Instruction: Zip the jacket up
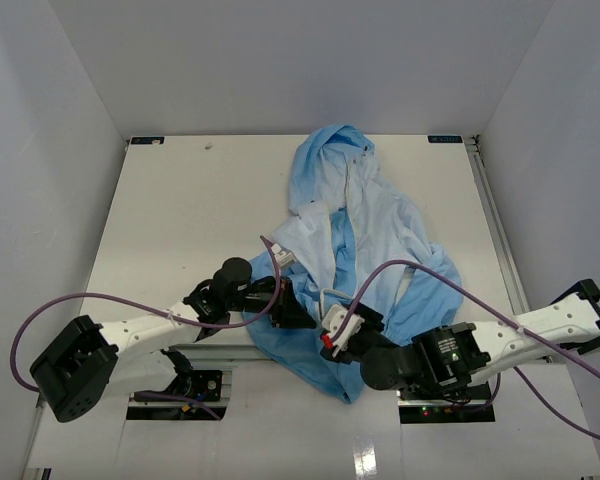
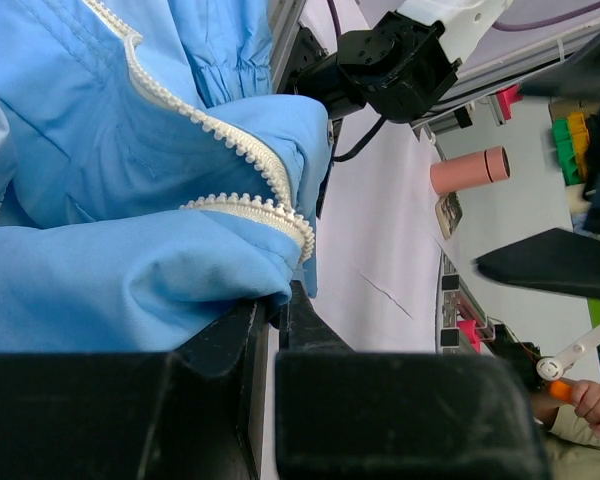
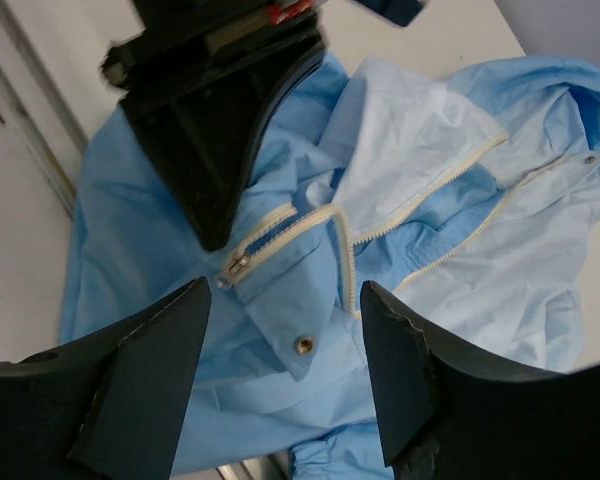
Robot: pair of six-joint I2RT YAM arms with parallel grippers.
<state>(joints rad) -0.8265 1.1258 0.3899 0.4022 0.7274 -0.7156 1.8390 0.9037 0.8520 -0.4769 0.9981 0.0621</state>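
On my left, the left arm [image 1: 140, 325] lies low along the near edge of the counter [image 1: 180, 190], with a purple cable [image 1: 100, 299] looping over it. The left claw [image 2: 278, 300] is clenched on the jacket [image 1: 365, 215]. In its own wrist view the two black fingers [image 2: 225, 345] are pressed together with a fold of light blue cloth pinched between them. A line of pale zipper teeth [image 2: 248, 208] curls along the edge of that fold just above the grip. Past the cloth in that view I see a pink cylinder [image 2: 470, 170], off the counter.

The jacket lies crumpled on the counter, from the middle toward the right. Its hood [image 1: 330, 155] points toward the far edge and the front is open, showing the paler lining. Its lower part reaches the near edge between the two arm bases.

Further right, the right arm [image 1: 520, 335] comes in low from the right side and points left toward the left claw. The right claw [image 3: 285, 300] is released, its fingers spread wide over the hem with nothing between them. Through that gap I see the metal slider [image 3: 238, 265] at the bottom of one zipper strip, just beside the tip of the left claw. A round snap [image 3: 302, 345] sits on the flap near it. From there the two rows of teeth part and run off toward the hood, unzipped.
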